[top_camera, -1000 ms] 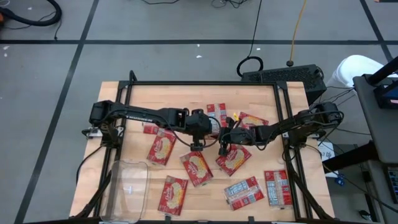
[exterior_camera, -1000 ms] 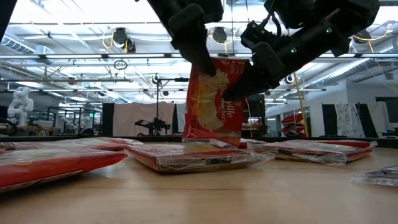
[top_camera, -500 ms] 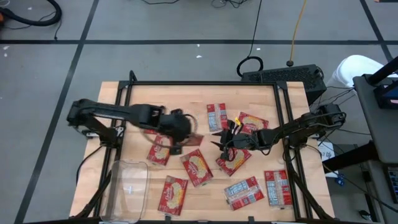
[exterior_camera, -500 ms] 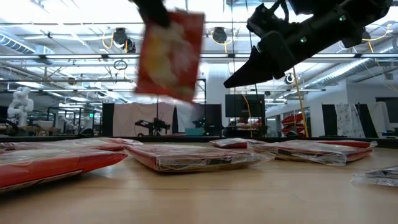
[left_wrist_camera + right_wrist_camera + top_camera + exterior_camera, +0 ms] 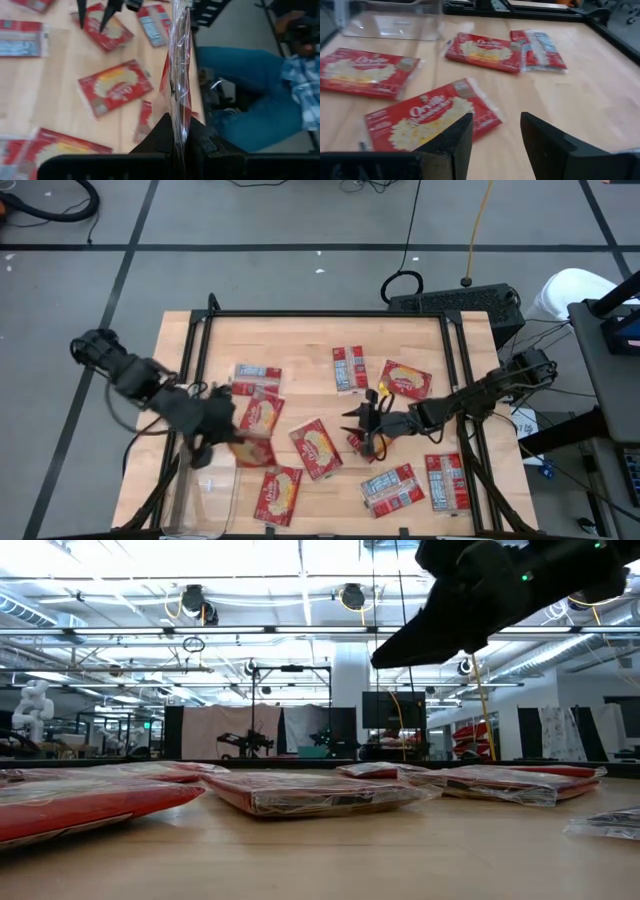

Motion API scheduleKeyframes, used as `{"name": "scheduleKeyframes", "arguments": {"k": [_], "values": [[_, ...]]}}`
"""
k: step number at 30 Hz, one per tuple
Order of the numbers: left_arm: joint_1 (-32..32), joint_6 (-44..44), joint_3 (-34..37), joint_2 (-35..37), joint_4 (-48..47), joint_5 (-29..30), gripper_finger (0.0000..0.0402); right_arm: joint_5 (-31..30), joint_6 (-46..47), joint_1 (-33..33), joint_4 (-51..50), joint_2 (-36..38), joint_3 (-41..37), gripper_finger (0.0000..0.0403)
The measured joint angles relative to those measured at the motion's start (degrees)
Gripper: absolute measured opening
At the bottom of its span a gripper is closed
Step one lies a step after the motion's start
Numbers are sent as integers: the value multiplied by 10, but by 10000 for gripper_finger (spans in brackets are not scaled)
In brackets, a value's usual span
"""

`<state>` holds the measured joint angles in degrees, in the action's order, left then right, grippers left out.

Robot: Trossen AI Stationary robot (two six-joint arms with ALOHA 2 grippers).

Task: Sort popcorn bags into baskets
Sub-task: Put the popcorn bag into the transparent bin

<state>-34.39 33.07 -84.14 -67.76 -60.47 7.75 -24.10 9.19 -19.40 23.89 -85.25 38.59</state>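
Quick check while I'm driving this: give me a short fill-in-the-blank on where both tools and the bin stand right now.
1. The left tool is shut on a flat red popcorn ____.
2. The right tool hovers over the wooden table with its fingers ____.
3. The see-through plastic bin sits at the table's front ____ corner in the high view.

Missing words: packet; open; left
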Motion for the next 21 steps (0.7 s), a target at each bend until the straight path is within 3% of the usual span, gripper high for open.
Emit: {"name": "scheduleKeyframes", "arguments": {"k": [6,15,21], "values": [[-94,85,3,5,-46,24,20,-4,42,-25,1,0,0,160],[-199,187,5,-1,-74,63,20,-104,87,-80,-2,0,0,160],[-252,256,46,-1,-74,63,21,-137,107,-105,-2,0,0,160]]}}
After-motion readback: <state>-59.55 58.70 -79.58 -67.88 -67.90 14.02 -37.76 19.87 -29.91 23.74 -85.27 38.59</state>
